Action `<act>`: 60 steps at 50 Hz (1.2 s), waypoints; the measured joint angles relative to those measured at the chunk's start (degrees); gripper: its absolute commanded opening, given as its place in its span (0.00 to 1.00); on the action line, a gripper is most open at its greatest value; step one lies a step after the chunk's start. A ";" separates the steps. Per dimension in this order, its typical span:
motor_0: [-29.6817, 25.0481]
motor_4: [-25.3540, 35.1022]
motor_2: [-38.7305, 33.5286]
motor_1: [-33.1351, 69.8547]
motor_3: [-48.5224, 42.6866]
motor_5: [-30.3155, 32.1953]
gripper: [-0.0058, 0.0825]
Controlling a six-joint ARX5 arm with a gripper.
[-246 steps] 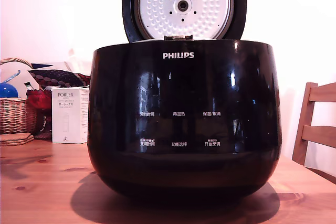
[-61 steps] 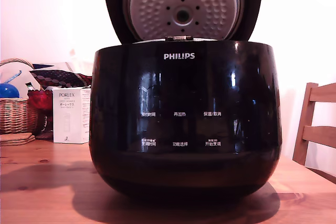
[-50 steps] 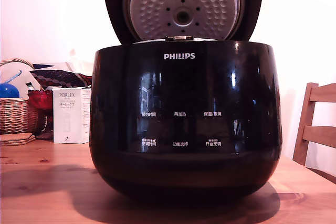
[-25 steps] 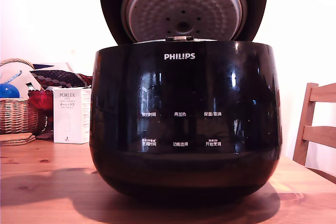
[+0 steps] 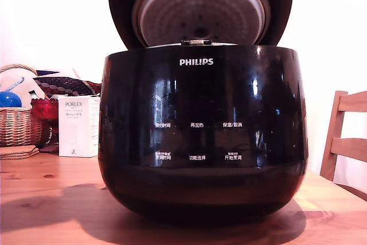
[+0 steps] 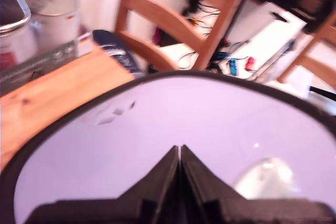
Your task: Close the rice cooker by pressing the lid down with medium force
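Gripper [image 6: 179,153], fingers pressed together, tips against the half-raised lid [image 5: 200,7], tilted forward over the rice cooker [image 5: 202,136]

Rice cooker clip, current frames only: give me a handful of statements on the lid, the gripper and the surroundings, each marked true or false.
1. The lid is fully shut on the rice cooker. False: it is partly raised, its dimpled metal inner face showing.
2. In the wrist view the gripper has its fingers together against the lid's glossy outer face. True.
3. A white PORLEX box stands at the exterior view's left of the cooker. True.
4. The cooker sits on a glass table. False: it is a wooden table.
5. A wicker basket is at the exterior view's right. False: it is at the left; a wooden chair is at the right.
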 measured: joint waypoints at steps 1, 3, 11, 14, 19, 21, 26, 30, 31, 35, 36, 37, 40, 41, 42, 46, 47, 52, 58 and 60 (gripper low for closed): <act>0.00 -0.55 -0.61 -0.26 0.52 0.00 0.04; 0.02 -1.14 -1.86 -0.90 1.81 -0.07 0.04; 0.04 -1.86 -6.47 -3.85 6.08 -0.13 0.04; -0.02 -1.92 -8.15 -4.76 8.28 -0.35 0.04; -0.07 -2.23 -10.54 -5.90 10.93 -0.79 0.04; -0.13 -2.29 -11.47 -6.25 11.85 -1.36 0.04; -0.48 -2.36 -13.27 -6.71 12.46 -1.46 0.04; -0.81 -2.54 -14.69 -6.75 13.81 -1.53 0.04; -0.81 -2.54 -15.08 -6.75 14.29 -1.55 0.04; -1.01 -2.60 -16.13 -6.75 15.56 -1.57 0.04; -1.07 -2.69 -16.20 -6.75 15.61 -1.57 0.04; -1.18 -2.73 -16.28 -6.75 15.72 -1.57 0.04; -1.55 -2.99 -16.61 -6.78 16.24 -1.57 0.04; -1.70 -3.37 -16.68 -6.78 16.39 -1.57 0.04; -1.88 -3.61 -16.70 -6.78 16.52 -1.57 0.04; -2.69 -4.33 -17.22 -6.82 17.55 -1.57 0.04; -2.93 -4.74 -17.46 -6.84 18.21 -1.57 0.04; -4.31 -6.05 -19.74 -7.32 21.05 -1.57 0.04; -6.10 -7.85 -22.56 -7.65 23.63 -1.57 0.04; -6.67 -8.35 -23.04 -7.67 24.76 -1.57 0.04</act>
